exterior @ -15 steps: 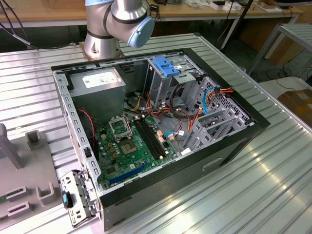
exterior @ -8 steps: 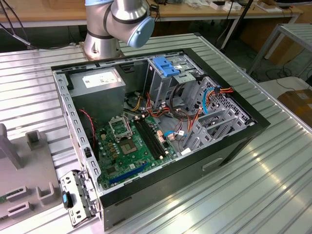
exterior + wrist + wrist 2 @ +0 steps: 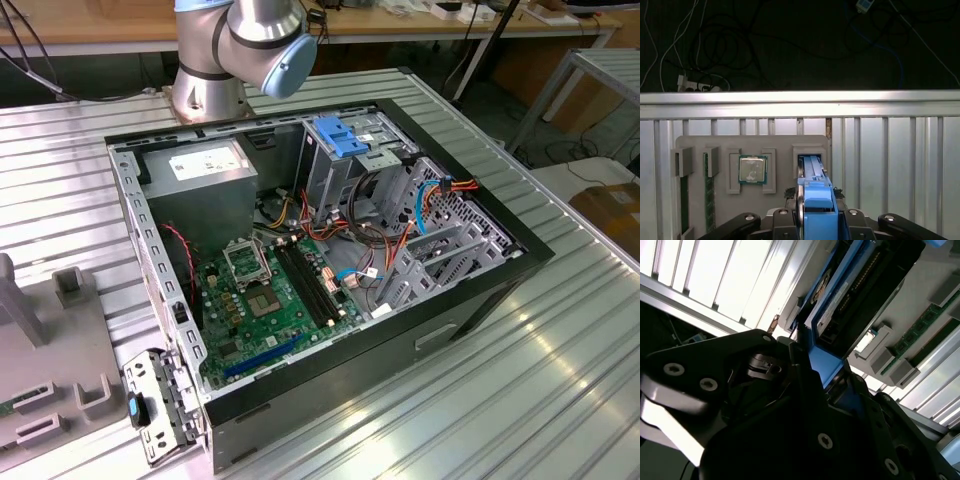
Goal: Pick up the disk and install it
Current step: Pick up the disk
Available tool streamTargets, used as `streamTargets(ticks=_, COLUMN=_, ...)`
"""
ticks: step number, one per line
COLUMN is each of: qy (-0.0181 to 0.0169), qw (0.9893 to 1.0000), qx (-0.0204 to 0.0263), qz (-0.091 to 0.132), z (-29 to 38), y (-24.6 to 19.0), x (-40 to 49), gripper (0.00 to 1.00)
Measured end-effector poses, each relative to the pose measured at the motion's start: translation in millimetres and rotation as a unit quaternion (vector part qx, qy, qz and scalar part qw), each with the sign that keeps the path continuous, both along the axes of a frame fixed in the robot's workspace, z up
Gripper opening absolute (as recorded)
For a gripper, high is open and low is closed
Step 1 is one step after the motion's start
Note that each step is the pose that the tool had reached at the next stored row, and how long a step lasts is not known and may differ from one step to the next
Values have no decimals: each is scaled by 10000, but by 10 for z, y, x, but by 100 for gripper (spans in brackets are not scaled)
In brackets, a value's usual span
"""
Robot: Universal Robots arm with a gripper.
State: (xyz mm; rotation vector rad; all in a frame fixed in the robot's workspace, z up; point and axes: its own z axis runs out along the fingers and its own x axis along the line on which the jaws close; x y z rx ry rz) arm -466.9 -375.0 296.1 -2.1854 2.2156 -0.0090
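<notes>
My gripper (image 3: 816, 215) pinched the disk (image 3: 815, 192) by its blue frame, upright at the slot (image 3: 801, 165) near the grey tray's (image 3: 784, 172) edge, presumably to spare the drive body.

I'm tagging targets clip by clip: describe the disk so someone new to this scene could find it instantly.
In the first wrist view, find the grey fixture tray on the ribbed metal table. Beyond its memory stick and square processor chip, the disk stands on edge in the last slot, by the gripper. Its bright blue plastic frame sets it apart from the grey and green parts.
</notes>
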Motion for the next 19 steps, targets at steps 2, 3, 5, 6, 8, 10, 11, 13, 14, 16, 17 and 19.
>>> streamTargets(ticks=2, qy=0, qw=10000, qx=0, qz=1, z=0, y=0, x=0, gripper=37)
streamTargets(ticks=3, qy=0, qw=10000, qx=0, qz=1, z=0, y=0, x=0, gripper=37)
streamTargets(ticks=5, qy=0, qw=10000, qx=0, qz=3, z=0, y=0, x=0, gripper=37)
streamTargets(ticks=6, qy=0, qw=10000, qx=0, qz=4, z=0, y=0, x=0, gripper=37)
streamTargets(ticks=8, qy=1, qw=10000, qx=-1, qz=9, z=0, y=0, x=0, gripper=37)
streamTargets(ticks=10, qy=0, qw=10000, qx=0, qz=14, z=0, y=0, x=0, gripper=37)
streamTargets(ticks=11, qy=0, qw=10000, qx=0, qz=15, z=0, y=0, x=0, gripper=37)
streamTargets(ticks=13, qy=0, qw=10000, qx=0, qz=16, z=0, y=0, x=0, gripper=37)
streamTargets(ticks=14, qy=0, qw=10000, qx=0, qz=17, z=0, y=0, x=0, gripper=37)
streamTargets(ticks=16, qy=0, qw=10000, qx=0, qz=17, z=0, y=0, x=0, gripper=37)
streamTargets(ticks=17, qy=-1, qw=10000, qx=0, qz=17, z=1, y=0, x=0, gripper=37)
streamTargets(ticks=19, qy=-1, qw=10000, qx=1, qz=17, z=10, y=0, x=0, gripper=37)
